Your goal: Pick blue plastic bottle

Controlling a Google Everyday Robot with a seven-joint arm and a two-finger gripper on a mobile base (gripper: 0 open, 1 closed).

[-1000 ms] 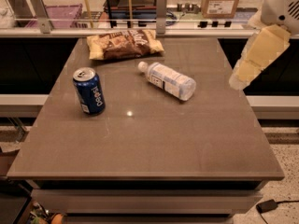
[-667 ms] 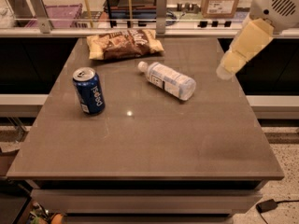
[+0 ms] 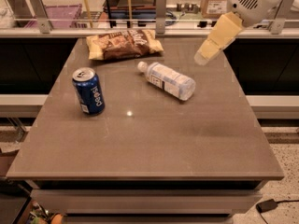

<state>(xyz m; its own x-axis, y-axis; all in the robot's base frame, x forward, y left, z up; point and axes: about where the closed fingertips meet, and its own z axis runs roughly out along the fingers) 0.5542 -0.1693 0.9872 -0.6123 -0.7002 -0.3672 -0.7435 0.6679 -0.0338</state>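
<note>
The blue plastic bottle [image 3: 167,80] lies on its side near the middle of the grey table [image 3: 154,139], white cap pointing to the back left. It is clear and pale bluish with a white label. My gripper [image 3: 202,57] hangs above the table at the upper right, its yellowish fingers pointing down and left. It is up and to the right of the bottle, apart from it, and holds nothing.
A dark blue Pepsi can [image 3: 88,91] stands upright on the left of the table. A brown chip bag [image 3: 124,44] lies at the back edge. A glass rail and counter with boxes run behind the table.
My gripper has moved left and a little up, from beyond the table's right edge to above its back right part, closer to the bottle. The objects have not moved.
</note>
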